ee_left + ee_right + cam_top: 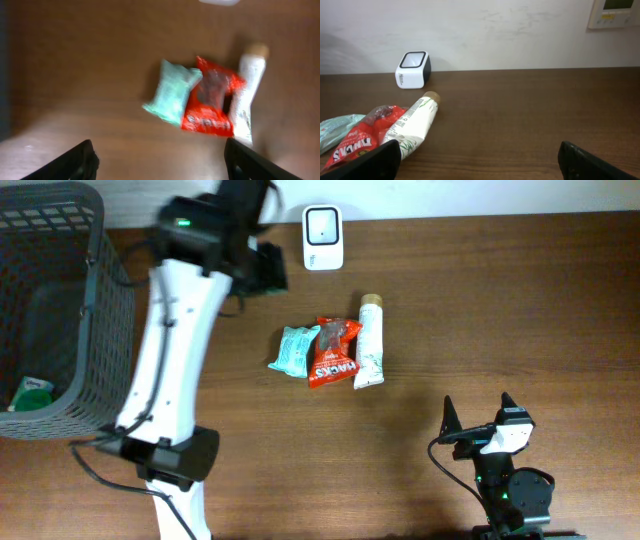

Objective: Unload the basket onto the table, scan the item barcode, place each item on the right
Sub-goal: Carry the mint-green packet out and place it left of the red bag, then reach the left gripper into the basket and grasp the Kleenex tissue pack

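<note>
Three items lie together near the middle of the table (520,300): a teal packet (294,350), a red packet (333,352) and a white tube (370,345). They sit side by side and touching, with the teal packet overlapping the red one's edge. We cannot tell which one is to be scanned. Their long axes run roughly parallel, from the near edge toward the scanner (323,237), which stands just beyond the tube's cap. We judge the left gripper (159,150) to be the nearer one. It hangs above the table just left of the scanner, and the items lie ahead of its jaws and slightly to the right. Those jaws stand wide apart with nothing between them. The left arm (165,350) stretches from the near edge across the table. The right arm (505,480) sits folded over its base, well apart from the items. The right gripper (478,412) is low and level, its jaws fully apart and empty.
</note>
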You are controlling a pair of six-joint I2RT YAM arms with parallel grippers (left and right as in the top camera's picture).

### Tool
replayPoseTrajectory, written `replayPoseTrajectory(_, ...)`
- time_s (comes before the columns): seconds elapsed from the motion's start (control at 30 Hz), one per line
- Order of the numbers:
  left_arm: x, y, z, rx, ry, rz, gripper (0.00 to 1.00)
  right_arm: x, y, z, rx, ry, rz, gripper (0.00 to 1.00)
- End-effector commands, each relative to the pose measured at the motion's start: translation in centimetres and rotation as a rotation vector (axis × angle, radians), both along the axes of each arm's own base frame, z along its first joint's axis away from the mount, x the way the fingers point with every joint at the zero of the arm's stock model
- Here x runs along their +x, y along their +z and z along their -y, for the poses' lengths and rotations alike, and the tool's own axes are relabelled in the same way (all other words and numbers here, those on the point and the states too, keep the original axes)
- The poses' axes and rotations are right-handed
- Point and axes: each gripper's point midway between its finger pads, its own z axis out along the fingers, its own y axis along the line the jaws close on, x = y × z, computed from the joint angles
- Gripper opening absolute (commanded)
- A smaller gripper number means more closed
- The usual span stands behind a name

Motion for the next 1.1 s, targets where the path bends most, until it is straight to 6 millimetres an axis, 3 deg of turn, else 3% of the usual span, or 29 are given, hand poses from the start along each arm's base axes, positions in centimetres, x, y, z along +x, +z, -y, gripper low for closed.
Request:
replayPoseTrajectory(0.0, 0.8, 6.5, -8.8, 0.024, 0.177, 0.2, 0.99, 0.0, -0.3, 0.3, 0.003, -0.014, -0.005, 0.99)
replayPoseTrajectory(0.1, -0.1, 8.5, -13.7, 0.027, 0.293, 0.247, 1.0, 0.0, -0.3, 0.3, 0.003, -0.014, -0.005, 0.98)
replayPoseTrajectory(0.2, -2.2, 10.1, -22.5, 0.1, 0.441, 0.28, 0.99, 0.0, -0.3, 0.3, 0.003, -0.014, -0.005, 0.99)
replayPoseTrajectory(0.37, -4.7, 10.2, -30.4, 0.184, 0.554, 0.263, 0.99, 0.0, -0.3, 0.3, 0.003, -0.014, -0.005, 0.98)
replayPoseTrajectory(0.47, -5.6, 11.6, -36.5, 0.221, 0.699, 0.356, 0.99, 0.0, -0.3, 0.3, 0.003, -0.014, -0.005, 0.98)
replayPoseTrajectory(0.53, -5.8, 11.1, -38.4, 0.231, 0.736, 0.351, 0.99, 0.0, -0.3, 0.3, 0.003, -0.014, -0.005, 0.98)
replayPoseTrajectory(0.6, -5.5, 8.5, -39.7, 0.252, 0.681, 0.262, 1.0, 0.0, -0.3, 0.3, 0.003, -0.014, -0.005, 0.99)
replayPoseTrajectory(0.8, -2.5, 1.7, -41.8, 0.274, 0.577, 0.128, 0.98, 0.0, -0.3, 0.3, 0.003, -0.014, -0.005, 0.98)
replayPoseTrajectory(0.93, -2.2, -2.5, -43.4, 0.349, 0.526, 0.033, 0.96, 0.0, -0.3, 0.3, 0.003, -0.014, -0.005, 0.98)
replayPoseTrajectory(1.07, -1.4, -6.3, -43.8, 0.388, 0.384, -0.026, 0.95, 0.0, -0.3, 0.3, 0.003, -0.014, -0.005, 0.99)
